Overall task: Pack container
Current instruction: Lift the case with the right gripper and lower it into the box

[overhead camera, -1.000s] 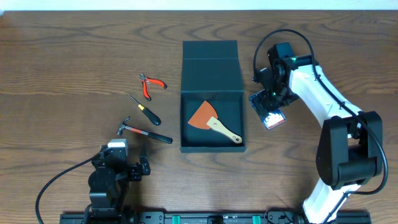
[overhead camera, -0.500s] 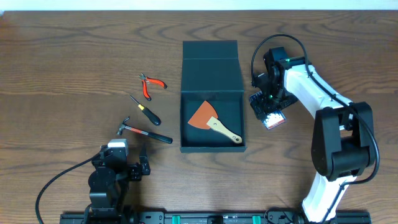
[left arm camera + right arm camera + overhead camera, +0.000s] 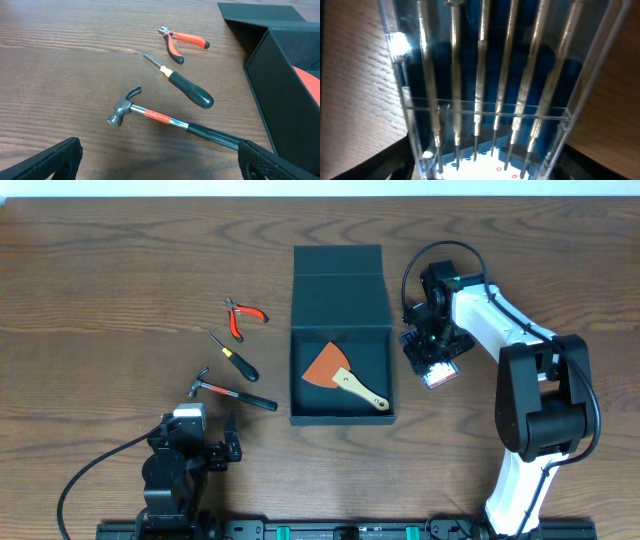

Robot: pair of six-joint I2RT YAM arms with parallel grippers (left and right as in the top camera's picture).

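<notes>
Jaws spread wide, the left gripper (image 3: pixel 160 156) rests near the table's (image 3: pixel 120 280) front edge, with a hammer (image 3: pixel 165 120), screwdriver (image 3: pixel 187 87) and pliers (image 3: pixel 177 42) lying before it. Whether the right gripper (image 3: pixel 432 345) grips the clear packet (image 3: pixel 441 371) beneath it cannot be told. The container (image 3: pixel 372 360) stands open mid-table, just left of the packet, with a scraper (image 3: pixel 340 373) inside.
</notes>
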